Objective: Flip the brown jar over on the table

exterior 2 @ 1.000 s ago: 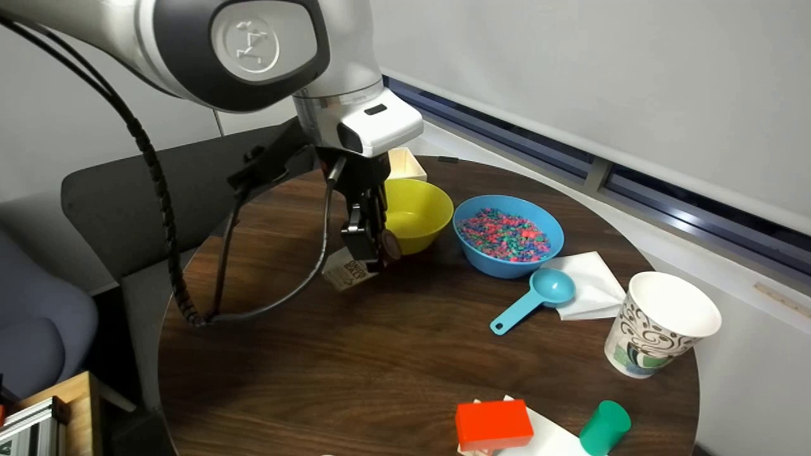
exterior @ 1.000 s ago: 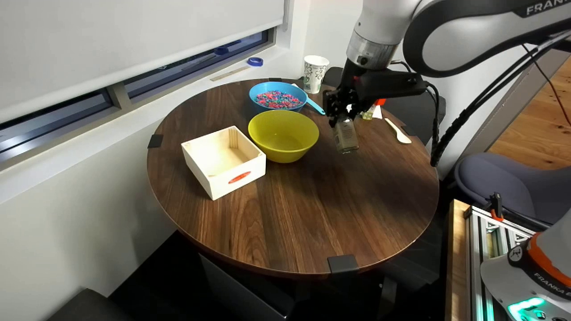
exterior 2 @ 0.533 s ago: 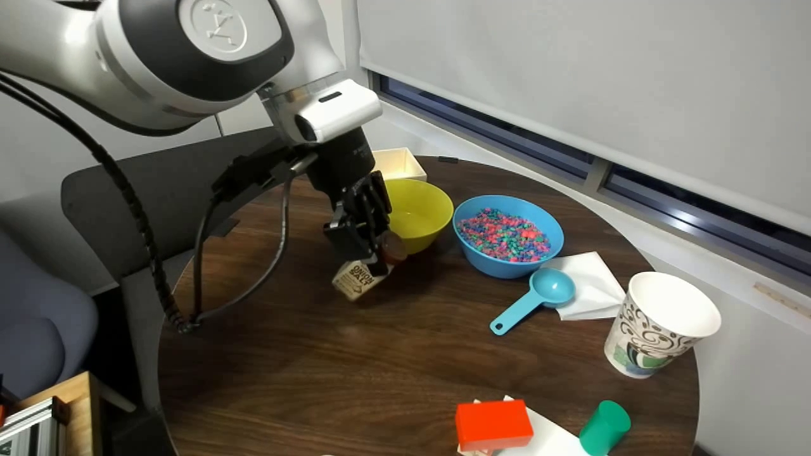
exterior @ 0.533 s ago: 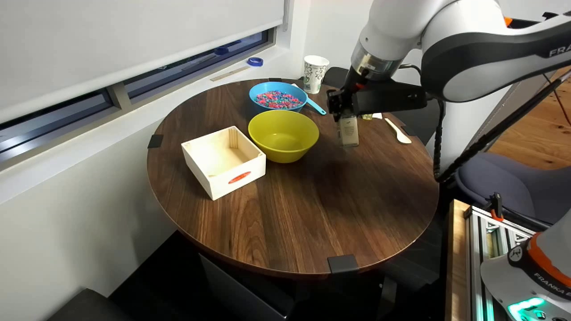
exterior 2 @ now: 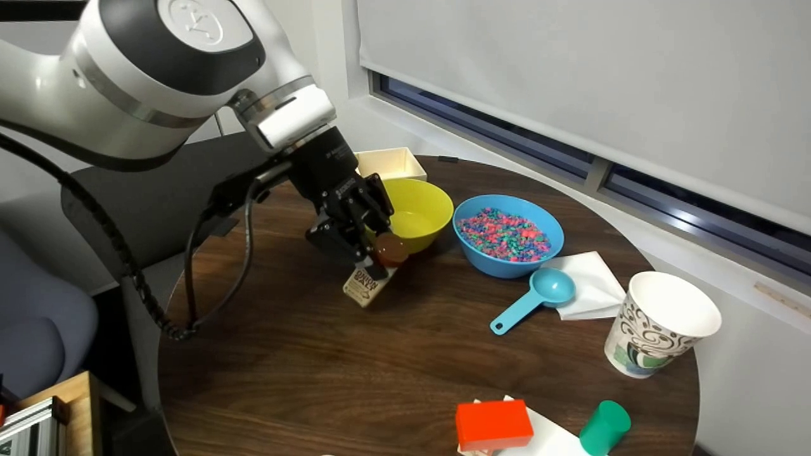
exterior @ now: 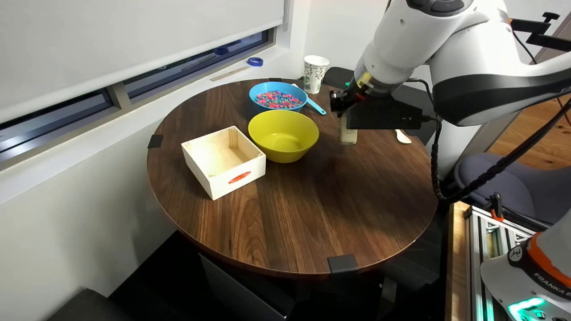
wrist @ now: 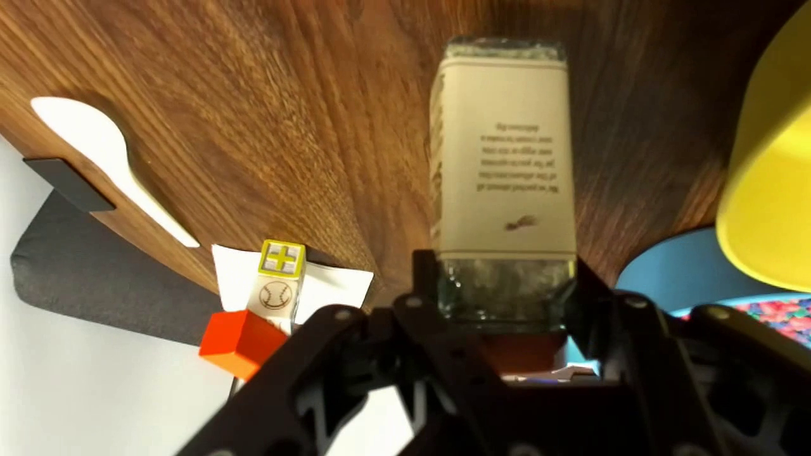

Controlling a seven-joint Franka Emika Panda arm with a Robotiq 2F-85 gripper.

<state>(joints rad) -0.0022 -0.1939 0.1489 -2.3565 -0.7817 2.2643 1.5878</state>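
Jar (wrist: pixel 507 158), tilted; gripper (wrist: pixel 507 285) clamped around it near the cap (exterior 2: pixel 391 249), presumably so its base meets the table (exterior 2: pixel 380 373).

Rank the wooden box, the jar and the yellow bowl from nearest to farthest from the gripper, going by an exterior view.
In an exterior view, starting nearest the gripper:
1. The jar: in its grasp.
2. The yellow bowl: toward the picture's left.
3. The wooden box: farther left, past the bowl.
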